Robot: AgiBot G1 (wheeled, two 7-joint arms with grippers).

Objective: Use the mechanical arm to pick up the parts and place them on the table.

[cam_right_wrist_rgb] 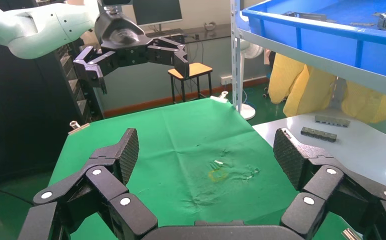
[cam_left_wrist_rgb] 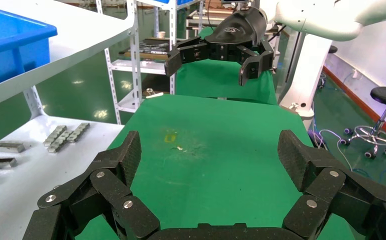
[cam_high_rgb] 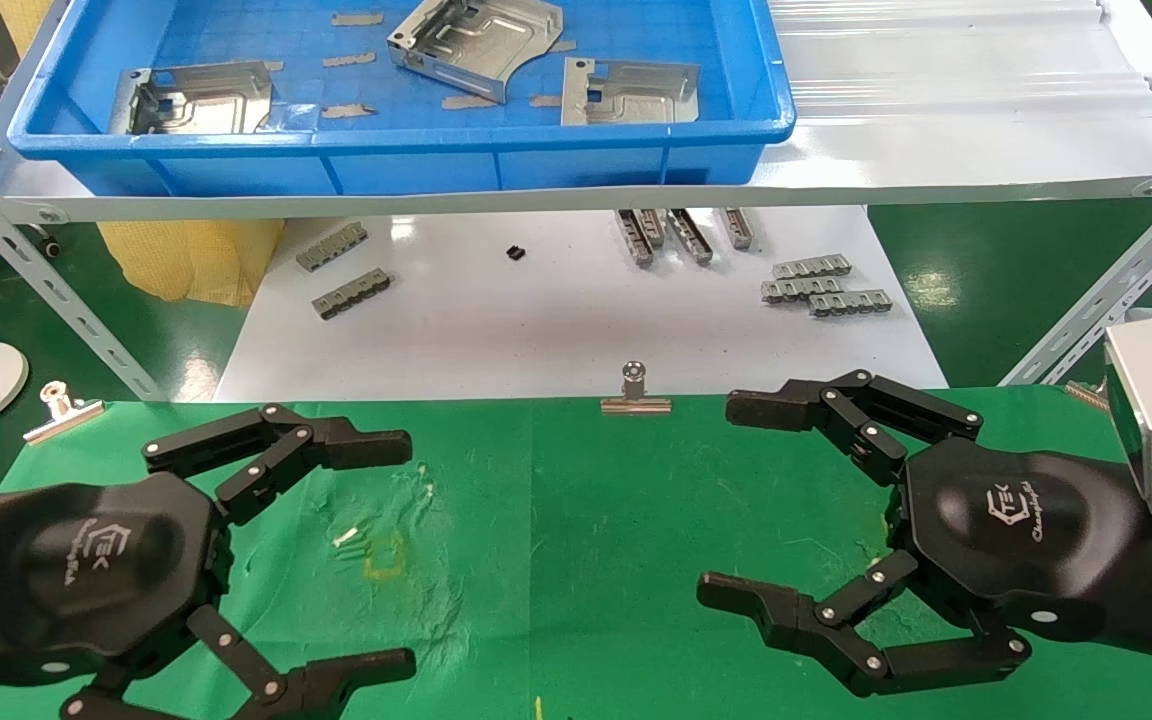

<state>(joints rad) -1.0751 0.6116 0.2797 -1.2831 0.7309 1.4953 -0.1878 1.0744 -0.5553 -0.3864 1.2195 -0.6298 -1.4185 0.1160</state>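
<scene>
The left gripper (cam_high_rgb: 376, 555) hovers over the left side of the table (cam_high_rgb: 586, 560), and its fingers are spread wide with nothing between them. The right gripper (cam_high_rgb: 736, 500) hovers over the right side of the same green cloth, facing the left one, and its fingers are also released and hold nothing. The two grippers are well apart.

Three parts lie in the blue bin (cam_high_rgb: 386, 150) on the white shelf (cam_high_rgb: 936, 130), above and behind the table: one part (cam_high_rgb: 198, 97) at the left, one part (cam_high_rgb: 476, 45) tilted in the middle, and one part (cam_high_rgb: 628, 92) at the right. Small grey toothed strips (cam_high_rgb: 826, 285) lie on the white sheet (cam_high_rgb: 536, 320) under the shelf. A silver binder clip (cam_high_rgb: 634, 390) sits at the far edge of the table.
</scene>
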